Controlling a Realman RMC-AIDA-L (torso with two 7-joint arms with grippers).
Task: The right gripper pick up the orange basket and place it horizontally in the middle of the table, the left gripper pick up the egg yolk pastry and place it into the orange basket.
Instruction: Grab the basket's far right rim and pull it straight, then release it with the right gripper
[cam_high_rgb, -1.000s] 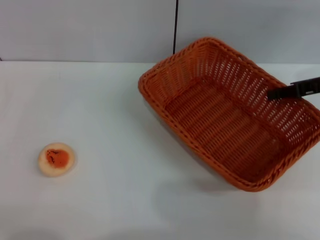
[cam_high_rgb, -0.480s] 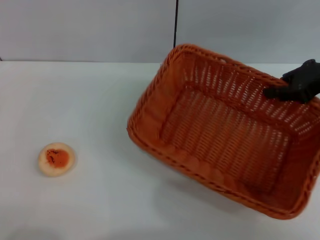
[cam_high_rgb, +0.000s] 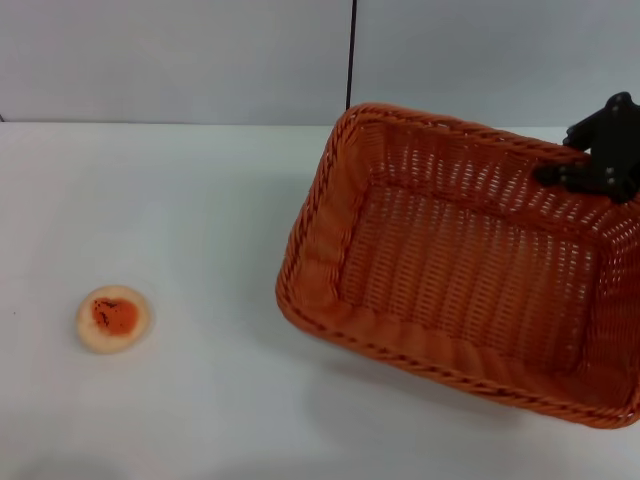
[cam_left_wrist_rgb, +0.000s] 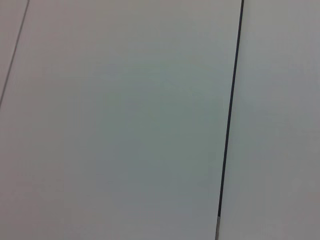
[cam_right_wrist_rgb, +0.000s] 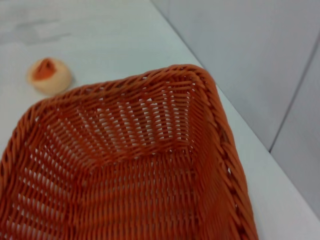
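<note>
The orange basket (cam_high_rgb: 470, 270) hangs tilted above the right half of the table (cam_high_rgb: 200, 220), its near side lowest. My right gripper (cam_high_rgb: 585, 165) is shut on the basket's far right rim. The basket's inside (cam_right_wrist_rgb: 130, 170) fills the right wrist view, and nothing lies in it. The egg yolk pastry (cam_high_rgb: 113, 318) lies on the table at the near left, apart from the basket; the same pastry (cam_right_wrist_rgb: 48, 76) shows beyond the basket's rim in the right wrist view. My left gripper is out of view; its wrist view shows only a grey wall.
A grey wall (cam_high_rgb: 180, 60) with a dark vertical seam (cam_high_rgb: 351, 55) runs behind the table's far edge. White tabletop stretches between the pastry and the basket.
The basket has swung round in my right gripper's hold, its long side turning towards level across the table, and has shifted slightly right. The pastry has not moved.
</note>
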